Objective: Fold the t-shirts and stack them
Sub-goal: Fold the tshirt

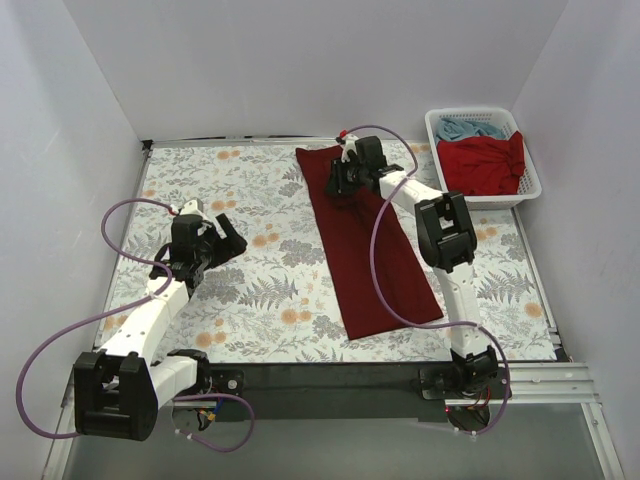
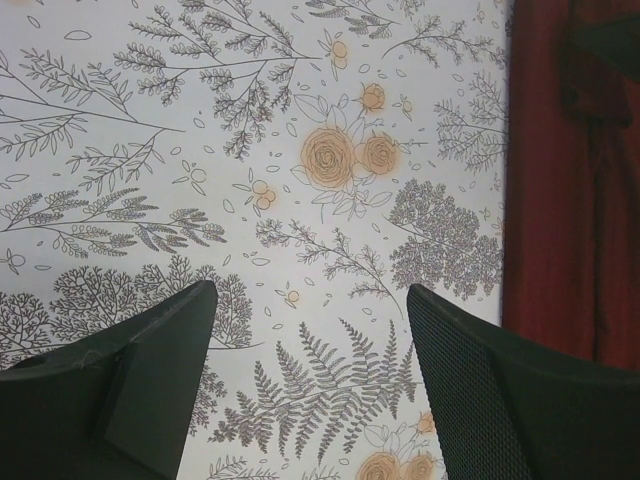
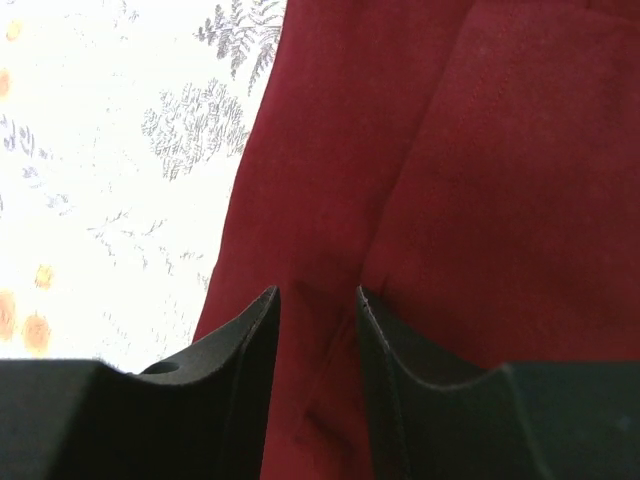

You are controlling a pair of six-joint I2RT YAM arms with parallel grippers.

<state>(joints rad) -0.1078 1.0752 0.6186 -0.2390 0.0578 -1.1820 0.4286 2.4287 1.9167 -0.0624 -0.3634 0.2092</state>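
Observation:
A dark maroon t-shirt (image 1: 370, 240) lies folded into a long narrow strip, running from the far middle of the table toward the near right. My right gripper (image 1: 335, 178) is down at its far end. In the right wrist view that gripper (image 3: 318, 292) stands narrowly open, with a soft ridge of the maroon cloth (image 3: 450, 150) between its fingers. My left gripper (image 1: 225, 240) hovers open over the floral table cloth, well left of the shirt. Nothing sits between its wide-set jaws (image 2: 310, 290), and the maroon edge (image 2: 570, 180) shows at the right. A brighter red t-shirt (image 1: 485, 165) and a light blue one (image 1: 470, 128) lie in the basket.
The white lattice basket (image 1: 535, 175) stands at the far right corner beside the wall. The floral table cloth (image 1: 250, 200) covers the table. White walls close in the left, back and right sides. Purple cables loop off both arms.

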